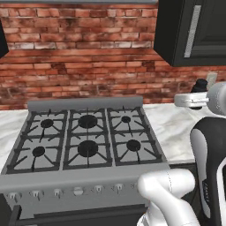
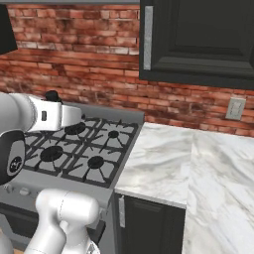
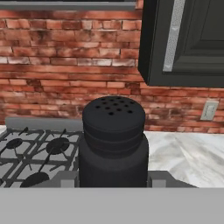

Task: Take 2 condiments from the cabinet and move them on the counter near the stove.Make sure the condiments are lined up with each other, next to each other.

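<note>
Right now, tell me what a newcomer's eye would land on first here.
The black shaker fills the hand view, gripped upright in the pincer. Behind it, the grey six-burner stove sits against a red brick wall, with the near-black cabinet hanging closed above the white marble counter.

The shaker [image 3: 113, 140] in my tool [image 3: 113, 179] is matte black all over, its domed cap dotted with small darker holes, and the tool's parts beside it are grey. Behind the stove [image 1: 86, 132], the wall [image 1: 79, 48] is red-brown brick with pale mortar lines and some whitish patches. The stove itself is grey steel with black grates and black burner caps, its front knobs [image 1: 78, 191] pale grey. Right of the stove, the counter [image 2: 163, 163] is white marble with grey veining. Above that counter, the cabinet [image 2: 198, 39] is near-black with a silver bar handle [image 2: 148, 37].
</note>
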Available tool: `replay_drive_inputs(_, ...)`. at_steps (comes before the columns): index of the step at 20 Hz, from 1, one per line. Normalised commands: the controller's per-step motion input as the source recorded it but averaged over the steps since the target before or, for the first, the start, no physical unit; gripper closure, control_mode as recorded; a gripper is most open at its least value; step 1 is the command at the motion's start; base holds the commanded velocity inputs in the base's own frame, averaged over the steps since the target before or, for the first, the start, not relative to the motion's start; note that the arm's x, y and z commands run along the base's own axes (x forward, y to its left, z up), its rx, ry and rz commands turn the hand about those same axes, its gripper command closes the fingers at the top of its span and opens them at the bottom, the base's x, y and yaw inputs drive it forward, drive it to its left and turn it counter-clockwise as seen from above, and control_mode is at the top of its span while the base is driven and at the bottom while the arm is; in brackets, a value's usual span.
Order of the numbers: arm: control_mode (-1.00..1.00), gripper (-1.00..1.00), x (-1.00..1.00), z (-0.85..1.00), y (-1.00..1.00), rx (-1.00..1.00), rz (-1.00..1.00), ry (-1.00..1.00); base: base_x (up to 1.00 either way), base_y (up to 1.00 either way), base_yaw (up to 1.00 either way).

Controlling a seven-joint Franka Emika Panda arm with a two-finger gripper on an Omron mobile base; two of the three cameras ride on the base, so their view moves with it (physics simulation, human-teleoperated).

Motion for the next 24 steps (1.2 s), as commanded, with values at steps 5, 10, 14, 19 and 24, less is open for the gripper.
replay_drive_inputs(5, -1.00, 1.00, 0.07, -0.02, -0.03, 0.00, 0.00, 0.01, 0.17, -0.01, 0.00)
replay_drive_inputs(10, -1.00, 1.00, 0.24, -0.22, -0.24, 0.00, 0.00, 0.02, 0.00, 0.00, 0.00)
replay_drive_inputs(14, -1.00, 1.00, 0.25, -0.32, -0.18, 0.00, 0.00, 0.00, 0.00, 0.00, 0.00)
replay_drive_inputs(19, -1.00, 1.00, 0.12, -0.35, -0.32, 0.00, 0.01, 0.00, 0.00, 0.00, 0.00)
replay_drive_inputs(24, -1.00, 1.00, 0.22, -0.35, -0.54, 0.00, -0.01, 0.03, 0.00, 0.00, 0.00)
